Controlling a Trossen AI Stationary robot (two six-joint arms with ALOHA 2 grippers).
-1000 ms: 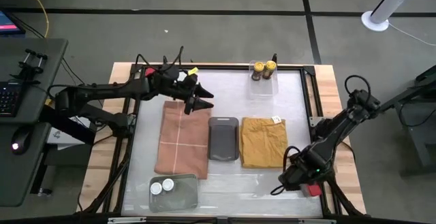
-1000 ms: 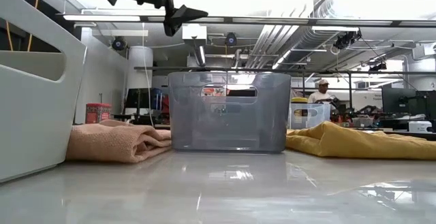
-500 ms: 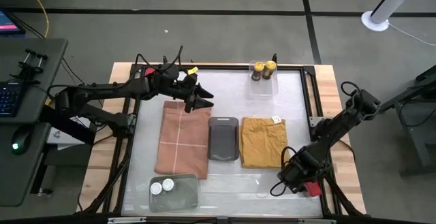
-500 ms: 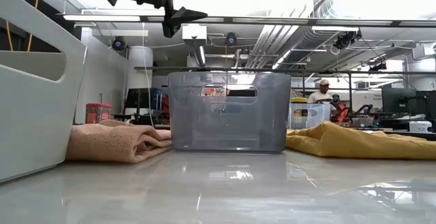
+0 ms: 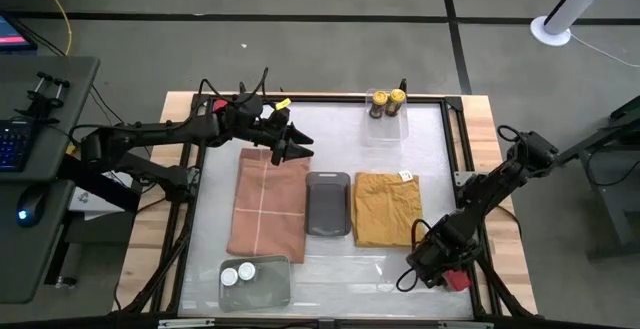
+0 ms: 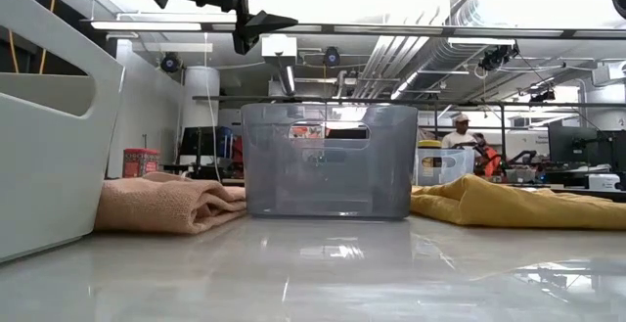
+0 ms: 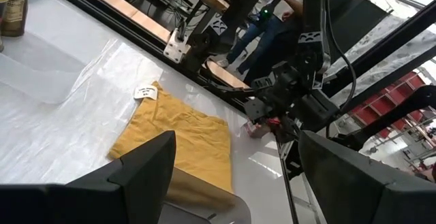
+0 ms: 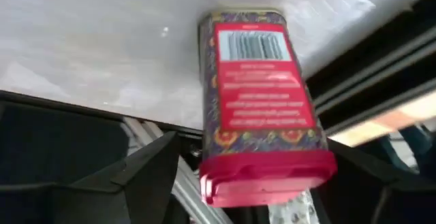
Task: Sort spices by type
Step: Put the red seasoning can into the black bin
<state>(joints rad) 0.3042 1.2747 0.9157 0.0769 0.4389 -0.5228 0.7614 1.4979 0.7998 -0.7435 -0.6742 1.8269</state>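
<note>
Red boxy tin (image 8: pixel 262 101) sits between my right gripper's (image 5: pixel 437 266) spread fingers, label print unreadable. Yellow-capped jars (image 5: pixel 387 101) share one clear tray (image 5: pixel 386 124), white-capped jars (image 5: pixel 238 273) another (image 5: pixel 268 286). My left gripper (image 5: pixel 296 148) hangs open.

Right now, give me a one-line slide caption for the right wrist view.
Right gripper open around a red spice tin lying near the table's edge.

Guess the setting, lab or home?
Most likely a robotics lab or workshop. The low view shows exposed ceiling ducts and equipment benches behind the table; the high view shows a desk with keyboard beside the rig.
</note>
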